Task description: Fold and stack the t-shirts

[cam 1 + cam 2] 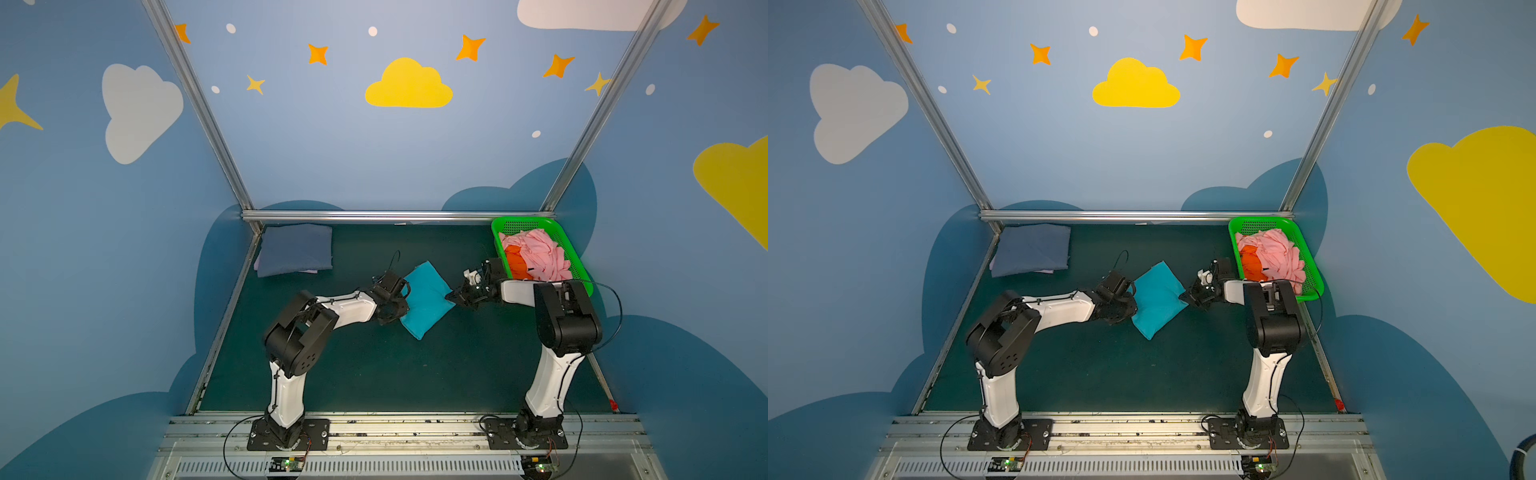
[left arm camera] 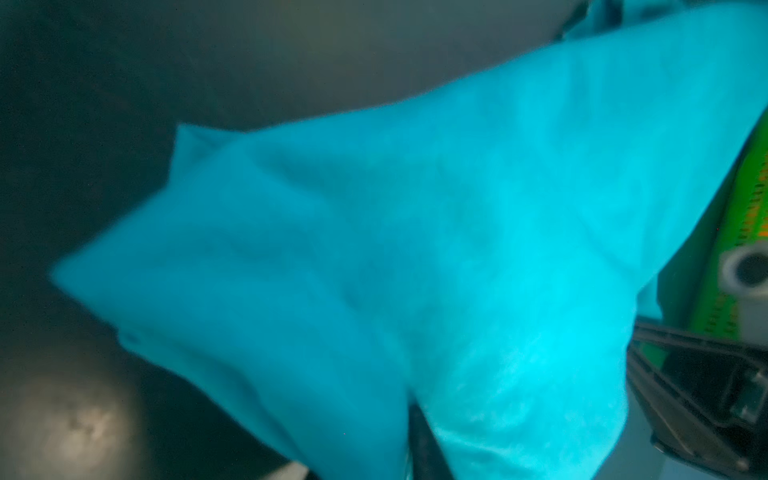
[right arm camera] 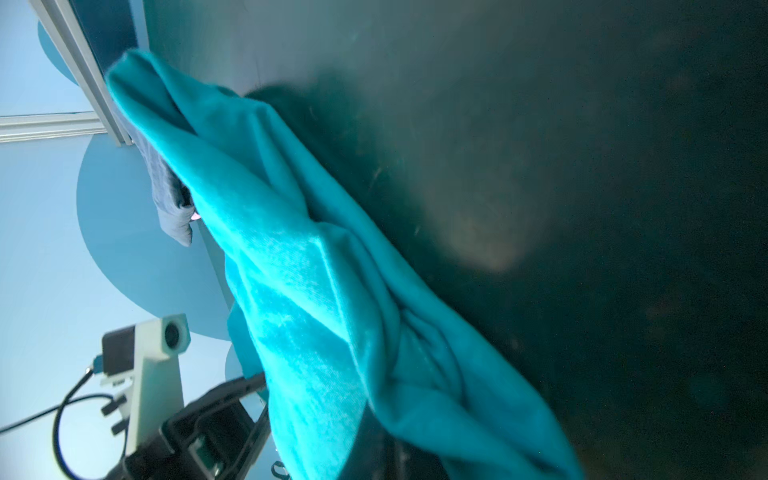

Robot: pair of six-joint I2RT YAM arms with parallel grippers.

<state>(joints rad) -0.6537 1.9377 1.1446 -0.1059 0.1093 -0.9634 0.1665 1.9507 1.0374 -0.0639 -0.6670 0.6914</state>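
Note:
A folded teal t-shirt (image 1: pixel 426 299) (image 1: pixel 1156 301) is stretched between my two grippers over the middle of the mat. My left gripper (image 1: pixel 402 309) (image 1: pixel 1133 308) is closing on its left edge, and the cloth (image 2: pixel 415 249) drapes over a dark finger (image 2: pixel 426 453). At the shirt's right corner my right gripper (image 1: pixel 451 297) (image 1: pixel 1183 297) is shut, with the fabric (image 3: pixel 311 270) bunched at its jaws. A folded slate-blue t-shirt (image 1: pixel 295 253) (image 1: pixel 1032 251) lies at the back left on a pale lavender one (image 1: pixel 307 272). Crumpled pink (image 1: pixel 536 253) and orange (image 1: pixel 517 259) t-shirts fill the basket.
The green perforated basket (image 1: pixel 523 220) (image 1: pixel 1258 220) stands at the back right, just behind my right arm. A metal rail (image 1: pixel 374 216) bounds the dark green mat (image 1: pixel 374 365) at the back, and slanted rails bound its sides.

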